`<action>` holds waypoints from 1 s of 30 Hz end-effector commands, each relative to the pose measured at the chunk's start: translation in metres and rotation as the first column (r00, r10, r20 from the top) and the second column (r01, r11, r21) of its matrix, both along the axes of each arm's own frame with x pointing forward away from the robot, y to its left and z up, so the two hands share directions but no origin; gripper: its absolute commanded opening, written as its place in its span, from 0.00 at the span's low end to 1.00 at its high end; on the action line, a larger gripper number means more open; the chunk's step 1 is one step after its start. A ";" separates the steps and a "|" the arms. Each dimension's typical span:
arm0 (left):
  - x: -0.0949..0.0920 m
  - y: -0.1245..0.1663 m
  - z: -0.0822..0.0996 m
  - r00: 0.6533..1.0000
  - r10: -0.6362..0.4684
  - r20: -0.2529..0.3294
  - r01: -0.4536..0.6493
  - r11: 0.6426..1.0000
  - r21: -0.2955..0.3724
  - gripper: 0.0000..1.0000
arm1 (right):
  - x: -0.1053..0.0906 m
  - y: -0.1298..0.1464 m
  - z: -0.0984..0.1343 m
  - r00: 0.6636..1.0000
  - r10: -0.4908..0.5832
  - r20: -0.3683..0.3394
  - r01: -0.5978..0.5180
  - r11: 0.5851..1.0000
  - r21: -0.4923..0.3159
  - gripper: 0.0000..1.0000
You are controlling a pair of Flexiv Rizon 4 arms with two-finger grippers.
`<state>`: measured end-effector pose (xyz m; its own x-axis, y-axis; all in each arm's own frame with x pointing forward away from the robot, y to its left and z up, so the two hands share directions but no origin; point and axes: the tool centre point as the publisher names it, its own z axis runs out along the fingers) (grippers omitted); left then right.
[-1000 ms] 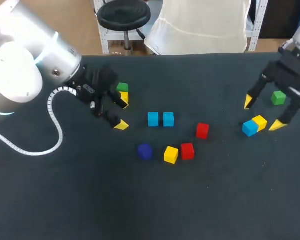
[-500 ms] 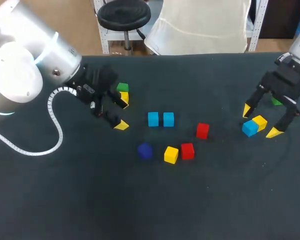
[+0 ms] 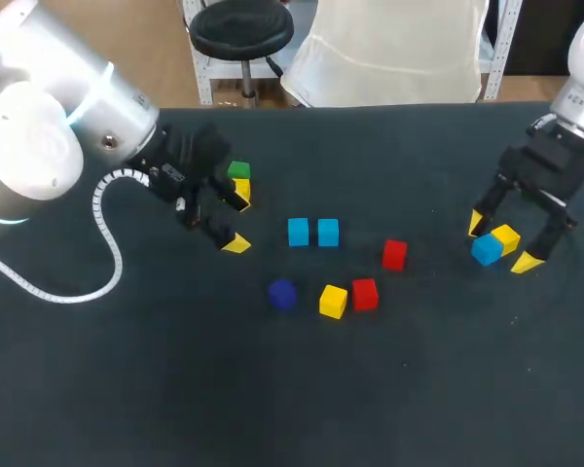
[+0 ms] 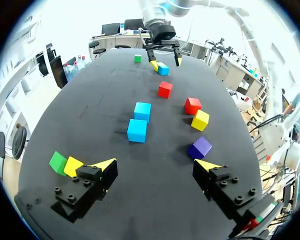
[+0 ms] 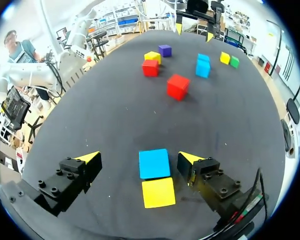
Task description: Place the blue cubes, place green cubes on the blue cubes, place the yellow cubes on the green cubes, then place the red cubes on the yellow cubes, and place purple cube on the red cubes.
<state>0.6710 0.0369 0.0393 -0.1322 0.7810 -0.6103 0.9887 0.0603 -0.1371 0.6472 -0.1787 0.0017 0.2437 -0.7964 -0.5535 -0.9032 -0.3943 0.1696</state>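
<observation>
You have a flat, matte black desk [image 3: 175, 389], a surface on which cubes should sit square and not slide. Your left arm [image 3: 49, 146] is over the far left side. The left gripper [image 3: 239, 223] is spread wide with nothing in it, and a yellow cube [image 3: 237, 170] is just beside one finger.

Near the right edge, the right gripper [image 5: 138, 159] is also wide open and empty. It straddles the blue cube [image 5: 154, 163], and neither finger seems to touch it. That cube rests on the desk, touching a yellow cube [image 5: 158, 192] on the wrist side.

I judge you are on the first step. Two blues, the pair [image 3: 313, 232], stand side by side mid-desk, and this third should join them. Next, lower and close on the blue cube alone, since its yellow neighbour could get pinched or dragged along.

All the cubes are small, sharp-edged and smooth-faced. I cannot tell whether they are wood or plastic
</observation>
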 end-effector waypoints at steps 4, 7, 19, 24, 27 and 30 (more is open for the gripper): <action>0.000 0.001 -0.001 1.000 -0.002 0.002 0.002 1.000 -0.003 1.00 | 0.000 -0.005 0.000 1.000 -0.018 0.016 0.018 0.999 -0.047 0.75; 0.000 0.001 -0.001 1.000 -0.002 0.002 0.002 1.000 -0.003 1.00 | 0.000 -0.006 0.000 0.999 -0.025 0.022 0.027 0.998 -0.055 0.59; 0.000 0.001 -0.001 1.000 -0.002 0.002 0.002 1.000 -0.003 1.00 | -0.003 -0.002 -0.001 0.999 -0.037 0.035 0.039 0.997 -0.065 0.46; 0.000 0.001 -0.001 1.000 -0.002 0.002 0.002 1.000 -0.003 1.00 | -0.003 -0.001 0.000 0.999 -0.031 0.033 0.033 0.997 -0.073 0.62; 0.000 0.001 -0.001 1.000 -0.002 0.002 0.002 1.000 -0.003 1.00 | -0.004 -0.002 0.001 0.999 -0.034 0.037 0.037 0.996 -0.082 0.68; 0.000 0.001 -0.001 1.000 -0.002 0.002 0.002 1.000 -0.003 1.00 | -0.008 -0.001 0.001 0.999 -0.039 0.035 0.042 0.995 -0.090 0.81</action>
